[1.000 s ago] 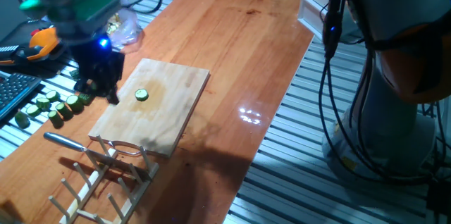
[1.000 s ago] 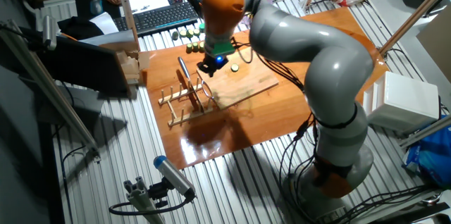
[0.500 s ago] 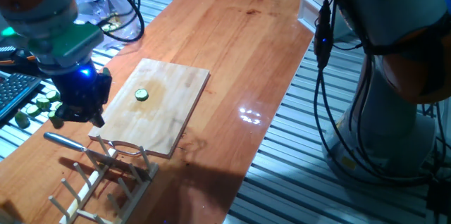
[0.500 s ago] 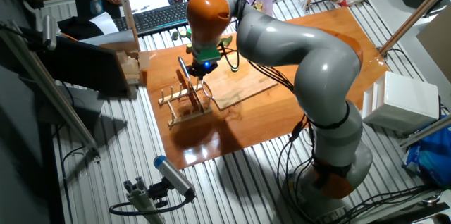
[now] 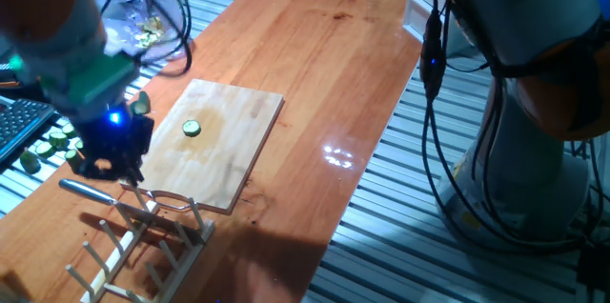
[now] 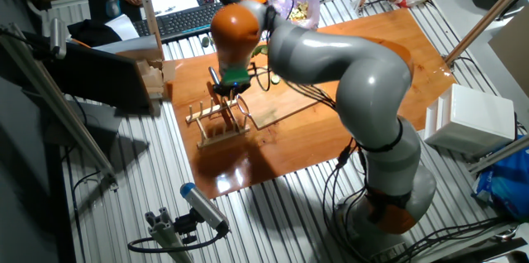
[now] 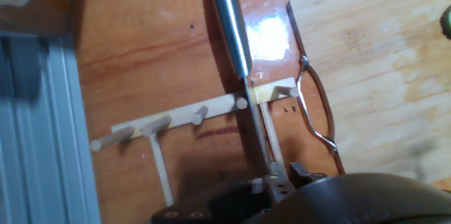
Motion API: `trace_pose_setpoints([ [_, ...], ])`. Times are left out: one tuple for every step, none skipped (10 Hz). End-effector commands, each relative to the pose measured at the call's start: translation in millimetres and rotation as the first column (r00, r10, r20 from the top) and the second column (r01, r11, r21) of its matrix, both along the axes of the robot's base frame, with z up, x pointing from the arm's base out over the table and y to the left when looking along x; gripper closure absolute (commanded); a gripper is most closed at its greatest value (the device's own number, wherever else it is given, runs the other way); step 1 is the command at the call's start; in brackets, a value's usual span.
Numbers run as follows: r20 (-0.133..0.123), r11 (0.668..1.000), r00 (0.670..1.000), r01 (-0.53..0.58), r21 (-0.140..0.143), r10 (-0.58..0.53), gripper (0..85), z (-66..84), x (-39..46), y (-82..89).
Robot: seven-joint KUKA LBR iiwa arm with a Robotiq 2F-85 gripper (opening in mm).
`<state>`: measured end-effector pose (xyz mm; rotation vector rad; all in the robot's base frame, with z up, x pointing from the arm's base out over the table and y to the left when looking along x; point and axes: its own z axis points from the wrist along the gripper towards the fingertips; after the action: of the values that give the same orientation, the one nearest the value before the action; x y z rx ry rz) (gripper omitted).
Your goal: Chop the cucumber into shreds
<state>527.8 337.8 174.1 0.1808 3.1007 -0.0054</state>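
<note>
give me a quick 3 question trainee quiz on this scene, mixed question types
1. True or false: the cucumber slice lies on the wooden board.
2. The gripper hovers over: A) the knife handle B) the keyboard C) the bare far end of the table.
3. Fill in: the knife rests on a wooden ____.

Key: 1 true; 2 A; 3 rack.

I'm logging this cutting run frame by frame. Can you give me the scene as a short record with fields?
cucumber: one round slice, uncut, on the wooden board
knife: metal handle resting across the wooden rack
gripper: above the knife handle, beside the board; finger state unclear
spare chunks: dark green pieces at the table edge
shreds: none visible
</note>
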Motion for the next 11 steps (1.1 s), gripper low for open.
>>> trace_pose_setpoints([
  [0.008,1.000,1.000,-0.005,-0.001,0.005,51.0,-7.3,0.3,1.7],
  [0.014,1.000,1.000,-0.016,-0.009,0.016,51.0,-13.1,1.5,2.8],
  [0.026,1.000,0.999,-0.018,-0.006,0.018,51.0,-20.3,1.6,4.8],
  [0.046,0.999,0.999,-0.024,-0.022,0.025,51.0,-29.9,1.6,6.7],
  [0.061,0.999,0.998,-0.033,-0.031,0.035,51.0,-37.5,1.3,7.6],
  [0.068,0.998,0.996,-0.047,-0.051,0.050,51.0,-42.8,1.8,8.0],
  [0.068,0.998,0.996,-0.050,-0.050,0.053,51.0,-46.1,2.6,7.8],
  [0.066,0.997,0.996,-0.050,-0.058,0.053,51.0,-50.4,1.9,7.8],
  [0.063,0.997,0.997,-0.050,-0.060,0.053,51.0,-54.4,0.8,7.0],
  [0.063,0.997,0.997,-0.050,-0.056,0.053,51.0,-58.4,-0.2,5.2],
  [0.065,0.997,0.996,-0.053,-0.050,0.056,51.0,-62.6,-0.5,2.9],
])
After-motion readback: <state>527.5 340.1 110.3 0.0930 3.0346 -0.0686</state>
